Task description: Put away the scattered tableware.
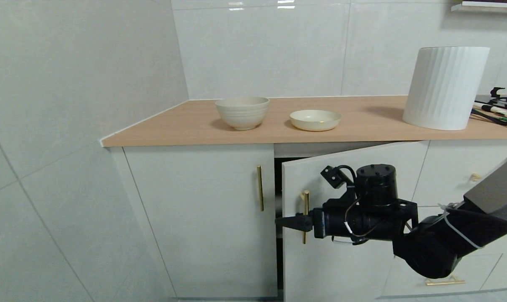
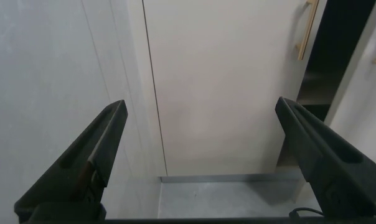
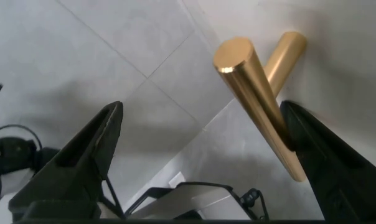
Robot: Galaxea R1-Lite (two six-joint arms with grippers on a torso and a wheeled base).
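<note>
Bowl (image 1: 242, 112): deep, ribbed, cream; stands left on the wooden worktop (image 1: 362, 121).
Dish (image 1: 315, 120): shallow, glossy; near the bowl, apart.
Right tool (image 1: 293, 222): by the ajar door (image 1: 341, 268); its wrist view shows fingers spread astride the round brass handle (image 3: 263, 106), unclamped.
Left tool (image 2: 200, 106): wide apart, empty, facing the closed door (image 2: 225, 93).

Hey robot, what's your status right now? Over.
Right gripper open, gold door handle between its jaws; cabinet door ajar. Left gripper open, empty, low. Bowl and shallow dish on the countertop. Door gap likely too narrow yet.
</note>
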